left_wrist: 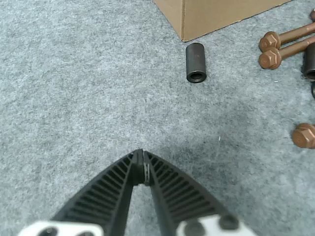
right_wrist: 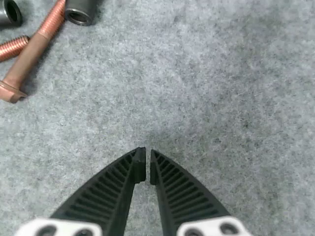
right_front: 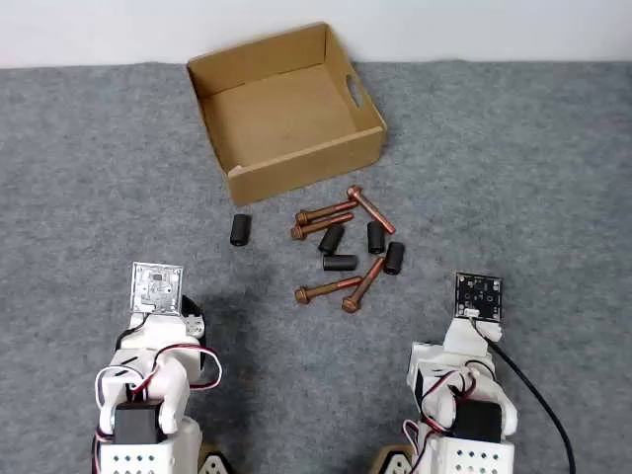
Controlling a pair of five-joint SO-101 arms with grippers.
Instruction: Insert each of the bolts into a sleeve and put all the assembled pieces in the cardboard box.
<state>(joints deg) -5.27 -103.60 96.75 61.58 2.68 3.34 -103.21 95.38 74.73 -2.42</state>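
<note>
Both pairs of jaws are closed and hold nothing. The left gripper (left_wrist: 141, 167) has its ribbed black plastic tips pressed together, and the right gripper (right_wrist: 147, 164) leaves only a hairline slit between its tips. Each hangs over the grey felt-like table cover (right_front: 533, 148), folded close to its own base, which reads as a resting pose with no pick begun.

Nearest the right jaws, ahead and toward the other arm, lies a long copper-coloured bolt (right_wrist: 37, 43) with a flanged hex head and a smooth shank. Just beyond it is a short black tubular sleeve (right_wrist: 80, 12), hollow and lying on its side. Ahead of the left jaws, well apart from them, a lone black sleeve (left_wrist: 196, 62) lies by itself, its bore facing back toward the jaws. It looks like the easiest first grasp.

Farther out, ahead of the gap between the 2 arms, the loose heap (right_front: 332, 238) counts 5 bolts and 4 sleeves, some touching. They were probably tipped there so either arm can get at them. No bolt sits in a sleeve yet. Beyond the heap stands the open-topped brown cardboard box (right_front: 306, 170), shallow, askew, with a hand slot in 1 wall.
</note>
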